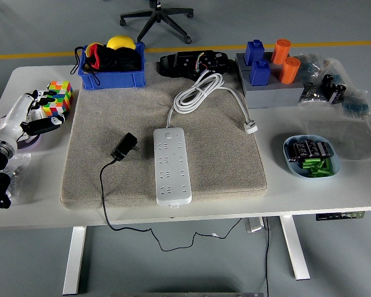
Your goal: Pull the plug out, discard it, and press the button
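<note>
Plug [125, 147] is already lying out of the power strip [172, 165], so we are judging the pulling step done.
We are seeing it on the grey mat [222, 158], just left of the strip; our left hand [36, 111] is hovering empty near the table's left edge, fingers loosely spread, and throwing away and pressing the button remain.

Single head view only, so nothing shared with a second one. Set high on the robot's side, facing forward and down over the white table [334, 192]. Near edge low in the frame, table legs and grey floor below it. Far edge near the top, with a yellow floor line and a chair base [156, 15] beyond. Far enough back to take in nearly the whole tabletop, mat [222, 154] at centre.
</note>
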Action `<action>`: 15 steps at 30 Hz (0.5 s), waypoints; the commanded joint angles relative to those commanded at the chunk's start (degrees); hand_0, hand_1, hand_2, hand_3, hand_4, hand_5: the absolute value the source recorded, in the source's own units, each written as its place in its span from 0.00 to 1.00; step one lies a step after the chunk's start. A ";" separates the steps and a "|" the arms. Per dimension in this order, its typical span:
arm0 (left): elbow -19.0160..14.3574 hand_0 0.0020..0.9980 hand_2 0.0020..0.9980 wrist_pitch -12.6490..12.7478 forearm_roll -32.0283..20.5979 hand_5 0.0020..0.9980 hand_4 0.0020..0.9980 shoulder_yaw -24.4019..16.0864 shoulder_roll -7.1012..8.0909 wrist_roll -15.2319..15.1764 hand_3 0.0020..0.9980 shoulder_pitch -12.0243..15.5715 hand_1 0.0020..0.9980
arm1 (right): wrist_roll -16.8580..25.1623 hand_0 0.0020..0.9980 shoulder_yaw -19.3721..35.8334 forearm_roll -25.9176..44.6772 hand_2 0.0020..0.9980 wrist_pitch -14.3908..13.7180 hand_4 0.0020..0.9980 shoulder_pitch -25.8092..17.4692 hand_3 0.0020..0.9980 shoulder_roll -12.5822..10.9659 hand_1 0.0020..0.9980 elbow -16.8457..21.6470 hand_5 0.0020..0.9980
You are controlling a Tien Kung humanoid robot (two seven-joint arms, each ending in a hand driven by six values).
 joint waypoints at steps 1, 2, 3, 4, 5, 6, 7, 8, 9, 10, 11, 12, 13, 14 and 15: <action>-0.07 0.83 0.77 -0.11 0.02 0.32 0.77 -0.35 -0.11 0.02 0.81 0.43 0.83 | 0.03 0.76 0.59 -0.29 0.66 -0.07 0.67 -0.21 0.62 0.15 0.67 -0.05 0.50; -0.10 0.83 0.77 -0.22 0.00 0.32 0.77 -0.63 -0.20 0.07 0.81 0.72 0.82 | 0.11 0.76 1.09 -0.44 0.66 -0.17 0.67 -0.40 0.62 0.32 0.67 -0.06 0.50; -0.16 0.83 0.77 -0.30 -0.04 0.32 0.77 -0.81 -0.25 0.03 0.81 0.94 0.82 | 0.20 0.76 1.49 -0.54 0.66 -0.22 0.67 -0.58 0.62 0.53 0.67 -0.09 0.50; -0.24 0.83 0.77 -0.26 -0.23 0.32 0.77 -0.98 -0.27 -0.10 0.81 1.11 0.82 | 0.22 0.76 1.57 -0.63 0.66 -0.14 0.67 -0.66 0.62 0.76 0.67 -0.11 0.50; -0.29 0.83 0.77 -0.24 -0.39 0.32 0.77 -1.10 -0.27 -0.15 0.81 1.18 0.82 | 0.25 0.76 1.54 -0.67 0.66 -0.06 0.67 -0.68 0.62 0.95 0.67 -0.10 0.50; -0.35 0.83 0.77 -0.34 -0.25 0.32 0.77 -1.15 -0.26 -0.02 0.81 1.21 0.82 | 0.39 0.76 1.64 -0.61 0.66 -0.09 0.67 -0.65 0.62 1.15 0.67 -0.10 0.50; -0.45 0.83 0.77 -0.39 -0.22 0.32 0.77 -1.11 -0.20 0.04 0.81 1.28 0.82 | 0.47 0.76 1.79 -0.58 0.66 -0.14 0.67 -0.55 0.62 1.38 0.67 -0.14 0.50; -0.52 0.83 0.76 -0.41 -0.24 0.32 0.77 -1.07 -0.14 0.03 0.81 1.36 0.82 | 0.50 0.76 1.77 -0.54 0.66 -0.14 0.67 -0.48 0.62 1.52 0.67 -0.16 0.51; -0.59 0.83 0.76 -0.50 -0.24 0.32 0.77 -1.08 -0.13 0.04 0.81 1.46 0.82 | 0.53 0.76 1.61 -0.41 0.66 -0.15 0.67 -0.40 0.62 1.58 0.67 -0.13 0.51; -0.62 0.83 0.76 -0.56 -0.24 0.32 0.77 -1.13 -0.14 0.08 0.81 1.52 0.82 | 0.56 0.76 1.53 -0.36 0.66 -0.18 0.67 -0.35 0.62 1.58 0.67 -0.10 0.51; -0.64 0.83 0.76 -0.66 -0.22 0.32 0.77 -1.28 -0.22 0.05 0.81 1.62 0.82 | 0.56 0.76 1.69 -0.39 0.66 -0.31 0.67 -0.26 0.62 1.55 0.67 -0.14 0.51; -0.70 0.83 0.76 -0.77 -0.21 0.32 0.77 -1.43 -0.29 0.05 0.81 1.71 0.82 | 0.54 0.76 1.84 -0.45 0.66 -0.40 0.67 -0.20 0.62 1.51 0.67 -0.18 0.51; -0.80 0.83 0.76 -0.88 -0.23 0.32 0.77 -1.58 -0.37 0.10 0.81 1.83 0.82 | 0.49 0.76 1.97 -0.54 0.66 -0.48 0.67 -0.13 0.62 1.42 0.67 -0.19 0.51; -0.89 0.83 0.76 -0.91 -0.21 0.32 0.77 -1.66 -0.41 0.14 0.81 1.90 0.82 | 0.47 0.76 2.04 -0.56 0.66 -0.54 0.67 -0.07 0.62 1.34 0.67 -0.19 0.51; -0.98 0.83 0.76 -0.91 -0.18 0.32 0.77 -1.76 -0.43 0.15 0.81 2.01 0.82 | 0.44 0.76 2.18 -0.62 0.66 -0.62 0.67 0.02 0.62 1.26 0.67 -0.21 0.51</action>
